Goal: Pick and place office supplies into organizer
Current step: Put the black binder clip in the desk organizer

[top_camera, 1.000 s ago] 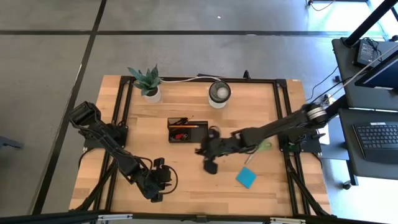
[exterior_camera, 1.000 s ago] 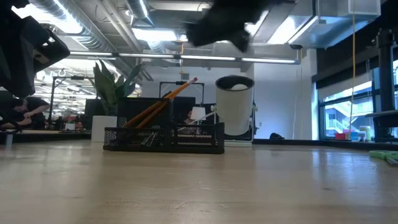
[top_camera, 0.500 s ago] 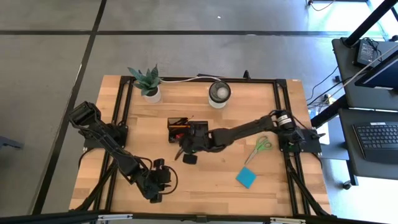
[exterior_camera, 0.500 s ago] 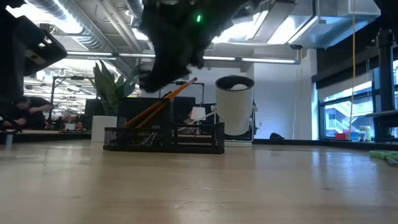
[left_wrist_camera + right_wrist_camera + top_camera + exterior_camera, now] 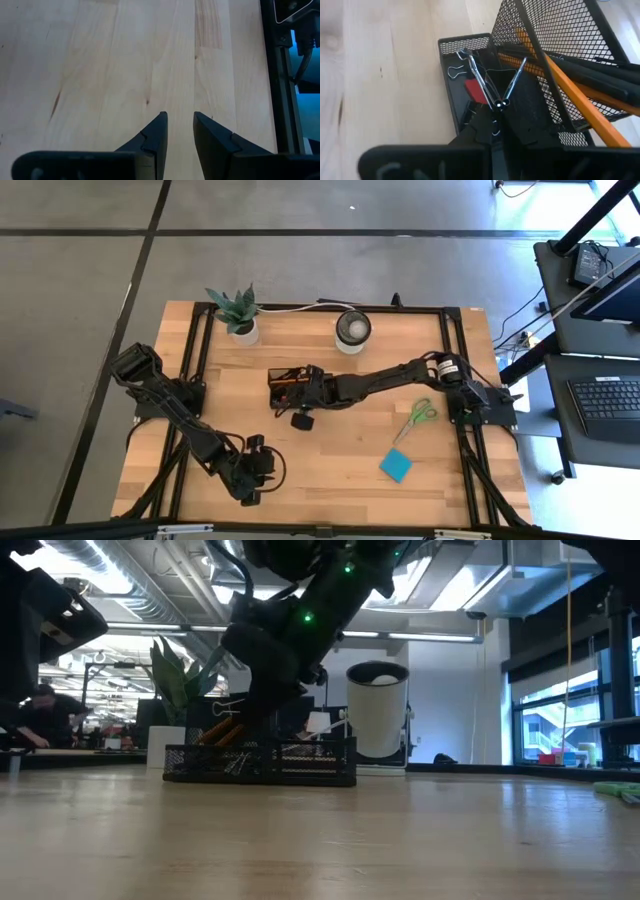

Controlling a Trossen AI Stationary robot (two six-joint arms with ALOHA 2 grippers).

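Note:
The organizer is a black mesh tray left of the table's middle. Orange pencils and black pens lean in its tall mesh compartment. A small red eraser and a loose clip lie in its low tray. My right gripper hangs over that low tray, shut on a tiny black clip. The green-handled scissors and the blue sticky-note pad lie flat on the wood at the right. My left gripper stands open over bare wood near the front left. My right gripper pinches the clip's black body between its two fingertips. The fingers slant down from the table's right side. The clip's two silver wire handles stick out ahead of the fingers in a V over the low tray. Whether the clip touches the tray I cannot tell.
A potted plant and a round black-rimmed white cup stand along the far edge behind the organizer. Black frame rails run along the table's sides. Bare wood lies between the organizer and the near edge.
My right gripper has swung from the table's middle toward the left and far side, come down, tipped further down, and now hangs over the organizer's low tray, still shut. The left arm has kept still.

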